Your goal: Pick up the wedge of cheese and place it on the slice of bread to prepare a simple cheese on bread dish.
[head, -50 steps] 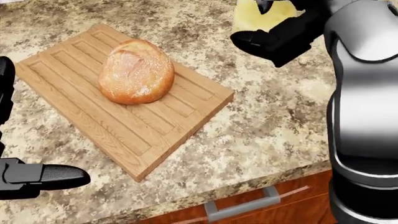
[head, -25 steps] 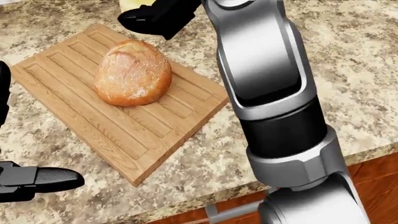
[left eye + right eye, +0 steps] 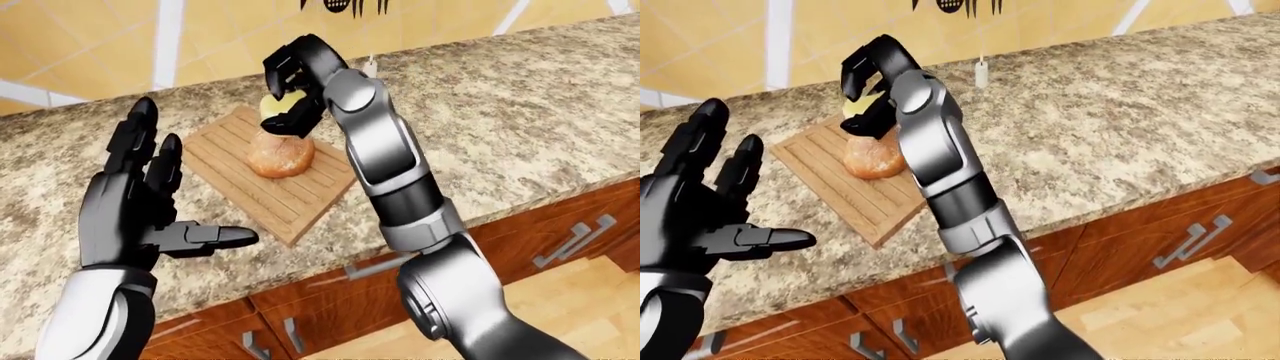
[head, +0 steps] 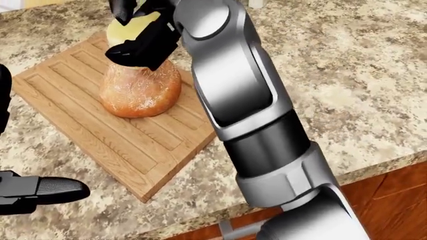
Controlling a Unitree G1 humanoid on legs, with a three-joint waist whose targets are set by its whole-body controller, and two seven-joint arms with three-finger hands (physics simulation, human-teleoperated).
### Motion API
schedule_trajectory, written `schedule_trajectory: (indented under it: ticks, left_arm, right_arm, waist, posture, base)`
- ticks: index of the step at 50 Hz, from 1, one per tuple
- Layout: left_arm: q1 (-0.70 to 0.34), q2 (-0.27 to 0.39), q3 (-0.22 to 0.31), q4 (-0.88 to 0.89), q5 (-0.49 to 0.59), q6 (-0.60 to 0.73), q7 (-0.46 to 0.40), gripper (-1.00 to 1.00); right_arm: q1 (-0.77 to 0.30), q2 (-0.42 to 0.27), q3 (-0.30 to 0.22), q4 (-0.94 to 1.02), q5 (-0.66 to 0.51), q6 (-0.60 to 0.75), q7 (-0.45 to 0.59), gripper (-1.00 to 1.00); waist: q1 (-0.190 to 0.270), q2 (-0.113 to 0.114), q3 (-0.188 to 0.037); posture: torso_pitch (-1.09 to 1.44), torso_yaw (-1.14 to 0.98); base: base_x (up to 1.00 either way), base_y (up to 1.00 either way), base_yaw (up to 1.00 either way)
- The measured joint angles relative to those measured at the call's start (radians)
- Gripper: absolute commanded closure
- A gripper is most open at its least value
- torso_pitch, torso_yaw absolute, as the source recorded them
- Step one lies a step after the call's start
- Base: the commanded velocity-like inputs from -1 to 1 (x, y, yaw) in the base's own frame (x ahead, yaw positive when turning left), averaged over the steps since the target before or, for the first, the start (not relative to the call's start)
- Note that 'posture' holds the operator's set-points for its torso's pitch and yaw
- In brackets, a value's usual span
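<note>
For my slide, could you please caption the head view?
Right hand holds the cheese just over the bread on the board; left hand waits open.

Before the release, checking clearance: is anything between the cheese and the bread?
Nothing: in the head view the cheese, gripped by the right hand, sits right above the bread.

The head view looks steeply down, close on the cutting board (image 4: 80, 125) near the counter (image 4: 374, 100) edge, while both eye views, farther off, share that board.
</note>
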Motion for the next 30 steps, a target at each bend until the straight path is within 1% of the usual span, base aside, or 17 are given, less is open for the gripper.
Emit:
schedule_trajectory:
  ticks: [7,17,25,30]
  left_arm:
    - [0.017,-0.001,0.006,0.004,0.000,-0.019,-0.005,-1.00]
    - [0.032,-0.006,0.002,0.009,0.010,-0.038,-0.016,-1.00]
    - [0.043,-0.006,0.006,0.026,0.020,-0.061,-0.029,-1.00]
    - [0.051,-0.010,0.007,0.032,0.029,-0.068,-0.036,-1.00]
  right_arm:
    - [0.008,0.014,-0.004,0.046,-0.015,-0.026,-0.008,1.00]
    - [-0.046,0.023,-0.016,0.141,0.002,-0.092,-0.045,1.00]
    - [-0.117,0.018,-0.044,0.362,0.049,-0.204,-0.114,1.00]
    - [-0.146,0.008,-0.054,0.454,0.078,-0.270,-0.165,1.00]
  waist:
    - [0.000,0.001,0.002]
    - [0.000,0.002,-0.004]
    - [-0.001,0.006,-0.003]
    - [-0.001,0.005,-0.003]
  posture:
    - [0.00,0.00]
    - [0.00,0.00]
    - [0.00,0.00]
    - [0.00,0.00]
  base:
    - [0.00,0.00,0.00]
    - [0.00,0.00,0.00]
    - [0.00,0.00,0.00]
    - [0.00,0.00,0.00]
